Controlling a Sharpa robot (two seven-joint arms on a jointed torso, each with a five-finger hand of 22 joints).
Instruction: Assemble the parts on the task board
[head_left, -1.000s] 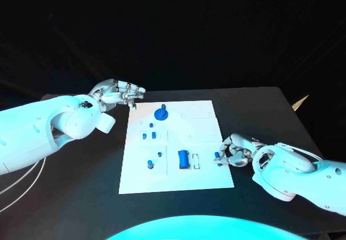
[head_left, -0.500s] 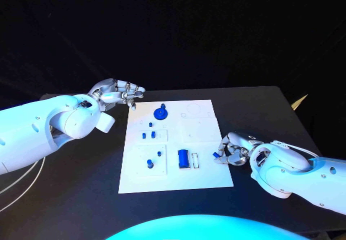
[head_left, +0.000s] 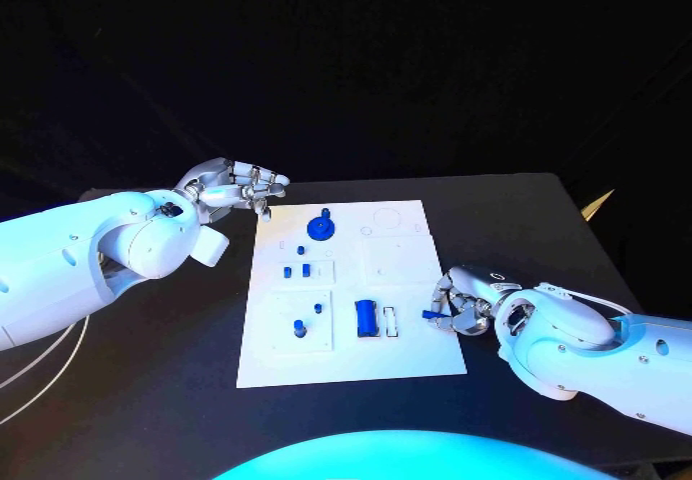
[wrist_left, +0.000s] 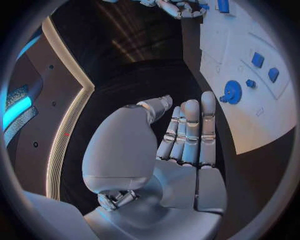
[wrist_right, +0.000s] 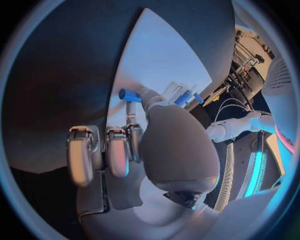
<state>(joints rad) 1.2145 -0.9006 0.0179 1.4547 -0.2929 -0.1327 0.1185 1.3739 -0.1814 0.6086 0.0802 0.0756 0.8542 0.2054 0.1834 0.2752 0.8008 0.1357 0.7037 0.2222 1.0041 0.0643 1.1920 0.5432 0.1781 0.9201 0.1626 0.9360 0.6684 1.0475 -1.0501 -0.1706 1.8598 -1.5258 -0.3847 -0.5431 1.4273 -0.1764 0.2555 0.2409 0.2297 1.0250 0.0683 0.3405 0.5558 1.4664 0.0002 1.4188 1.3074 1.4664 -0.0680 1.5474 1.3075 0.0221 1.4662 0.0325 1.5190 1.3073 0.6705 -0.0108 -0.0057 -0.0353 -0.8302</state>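
The right hand (head_left: 464, 305) is pinching a small blue part (wrist_right: 129, 94) at the task board's (head_left: 404, 262) right edge, apparently carrying it toward a socket. The left hand (head_left: 238, 186) is hovering empty, fingers loosely curled, off the board's far-left corner above the desk (head_left: 519, 220).

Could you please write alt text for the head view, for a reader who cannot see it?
At the white task board's right edge, the robot's right hand pinches a small blue part. The left hand hovers open off the board's far left corner, and other blue parts sit on the board.
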